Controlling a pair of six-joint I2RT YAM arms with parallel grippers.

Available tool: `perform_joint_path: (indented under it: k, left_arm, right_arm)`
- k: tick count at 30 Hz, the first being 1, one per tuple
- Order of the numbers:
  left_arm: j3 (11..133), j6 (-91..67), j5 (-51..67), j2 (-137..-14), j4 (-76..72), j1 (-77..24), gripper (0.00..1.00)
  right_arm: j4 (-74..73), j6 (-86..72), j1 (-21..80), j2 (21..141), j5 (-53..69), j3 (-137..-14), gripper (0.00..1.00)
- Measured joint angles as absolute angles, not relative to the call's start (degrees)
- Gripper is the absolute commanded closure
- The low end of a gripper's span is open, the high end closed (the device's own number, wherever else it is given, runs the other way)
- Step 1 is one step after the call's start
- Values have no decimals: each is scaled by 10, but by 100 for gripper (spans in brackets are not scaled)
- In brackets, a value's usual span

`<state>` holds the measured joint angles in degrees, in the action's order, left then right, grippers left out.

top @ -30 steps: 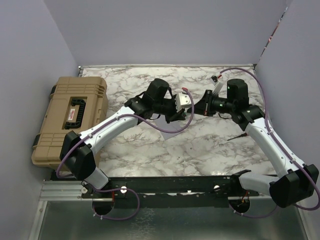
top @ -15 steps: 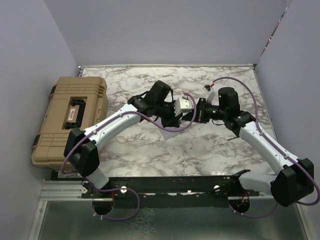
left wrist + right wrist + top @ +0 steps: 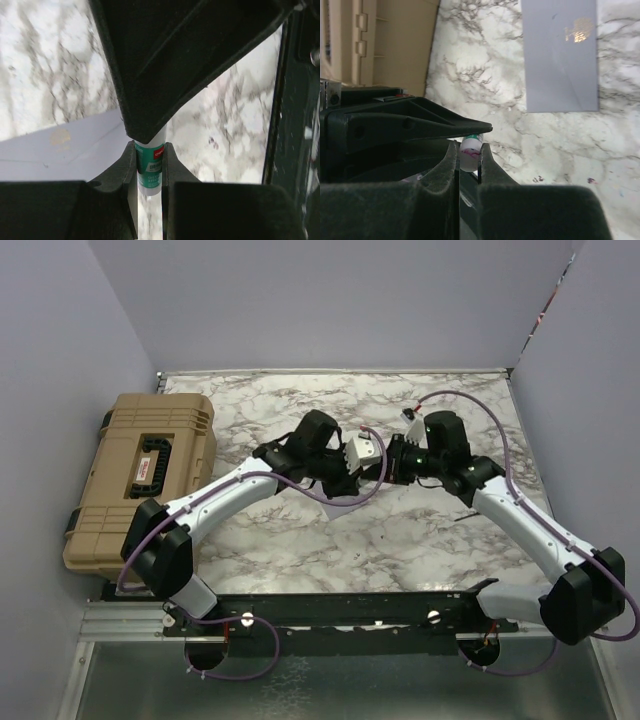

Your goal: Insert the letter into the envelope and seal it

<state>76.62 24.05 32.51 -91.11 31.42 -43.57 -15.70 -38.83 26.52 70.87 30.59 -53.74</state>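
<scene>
A: Grippers: what is recorded?

B: The left gripper (image 3: 149,152) is seen clamped on a glue stick (image 3: 149,175). This is a small cylinder of white plastic with a teal printed label, held across its barrel between matte black jaws. The right gripper (image 3: 468,149) is closed on the same stick's rounded white end, where a green ring and a pinkish tinge are noted. The two grippers are set tip to tip above the middle of the table (image 3: 300,540).

A: And the envelope?

B: The envelope (image 3: 560,65) is found lying flat on the tabletop, below the joined grippers and apart from both. It is plain light-grey paper, rectangular and smooth, with faint diagonal creases. A small glittering gold spot (image 3: 578,29) is marked on its face. From above, only a grey corner is shown past the left gripper.

A: Surface and surroundings?

B: A glossy white marble pattern with grey-brown veins is noted on the tabletop. A tan hard case (image 3: 140,475) — ribbed moulded plastic with black fittings — is set at the left edge, well apart from the envelope
</scene>
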Motion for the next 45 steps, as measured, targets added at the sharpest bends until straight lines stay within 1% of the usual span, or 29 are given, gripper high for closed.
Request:
perform_joint_path:
  k: [2,3,4,6,8,12,13,15,17,20,25,27,28,30,34,36,38,40,43,45]
  left_arm:
    - [717,201,322,-886,226,-436,100]
    - [693,185,317,-872,184,-436,100]
    - [669,163,311,-854,144,-437,100]
    - [626,126,292,-821,68,-443,100]
    - [596,96,277,-795,5,-451,100]
    - [541,18,250,-741,-90,-475,100]
    - [529,-1,241,-732,-101,-477,99]
    - [505,-39,212,-717,-115,-477,95]
    - [491,-85,166,-710,-108,-477,94]
    - [481,-156,67,-711,-73,-477,94]
    - [460,-247,-71,-722,-14,-465,90]
    - [460,-279,-106,-743,8,-449,89]
    - [460,-292,-118,-754,17,-438,87]
    - [460,-317,-129,-785,31,-408,83]
    - [456,-343,-138,-844,48,-360,80]
    - [456,-343,-140,-874,56,-349,74]
    - [455,-343,-144,-889,59,-349,72]
    - [455,-343,-149,-900,61,-349,69]
    - [455,-340,-151,-908,61,-349,52]
    - [455,-339,-152,-911,60,-349,46]
  right_arm:
    - [-217,-359,272,714,268,-584,86]
    - [-245,-347,277,717,251,-609,81]
    - [-271,-335,283,719,234,-634,76]
    - [-311,-321,295,721,206,-676,63]
    - [-331,-314,305,719,179,-707,53]
    - [-349,-309,315,715,112,-734,45]
    - [-353,-310,314,711,96,-735,44]
    - [-361,-311,314,703,66,-735,44]
    - [-364,-311,314,695,34,-735,44]
    - [-366,-313,314,685,-14,-733,44]
    - [-366,-319,314,682,-55,-689,44]
    - [-366,-322,314,682,-62,-666,44]
    - [-367,-325,314,682,-64,-656,44]
    - [-366,-328,314,682,-66,-640,44]
    - [-365,-334,314,682,-66,-617,44]
    - [-364,-337,314,682,-66,-609,44]
    - [-361,-341,314,682,-66,-599,44]
    - [-357,-346,314,679,-66,-589,44]
    - [-354,-351,314,668,-65,-568,44]
    - [-349,-354,314,656,-62,-552,44]
